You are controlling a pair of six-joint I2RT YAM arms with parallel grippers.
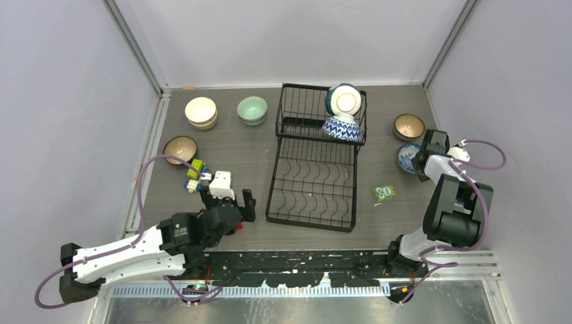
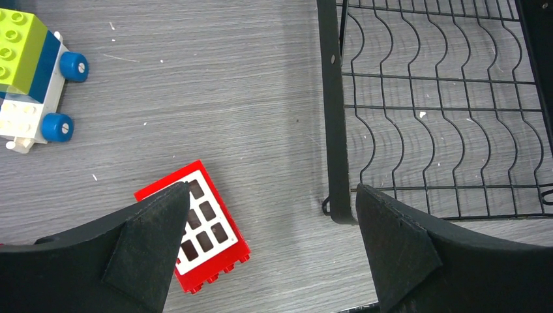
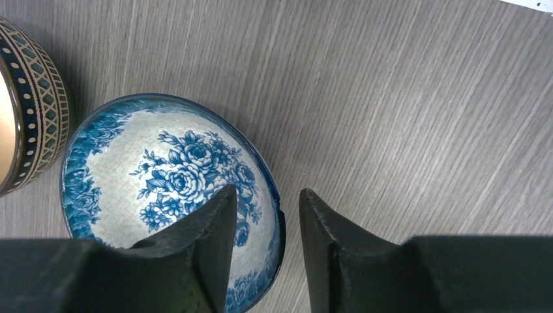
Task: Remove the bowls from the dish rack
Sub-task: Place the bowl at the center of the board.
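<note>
Dish rack (image 1: 317, 158): black wire, mid-desk, with its raised basket at the far end. Two bowls sit in that basket. A dark teal bowl (image 1: 345, 100) is tipped on its side with the pale inside facing you. A blue zigzag bowl (image 1: 340, 128) lies upside down just in front of it, and the two touch.

On the desk (image 1: 270, 155), left of the rack: a cream bowl (image 1: 201, 112) and a pale green bowl (image 1: 252, 110) side by side at the far end, and a brown bowl (image 1: 180, 148) nearer the left edge. Right of the rack: a gold-lined bowl (image 1: 409, 126) with a patterned band outside, and a blue flower bowl (image 3: 163, 176) upright just beside it.

Your right pincer (image 3: 269, 195) straddles the flower bowl's rim, one finger inside and one outside. The jaws are partly apart and bare desk shows between the rim and the outer finger, so it is released, not clamped.

Your left pincer (image 2: 270, 195) is spread wide and grasps nothing, high over the desk beside the rack's near left corner. A red window block (image 2: 202, 228) lies flat, partly under its left finger. A toy car (image 2: 32, 78) with blue wheels sits farther off. A small green packet (image 1: 384, 194) lies right of the rack.
</note>
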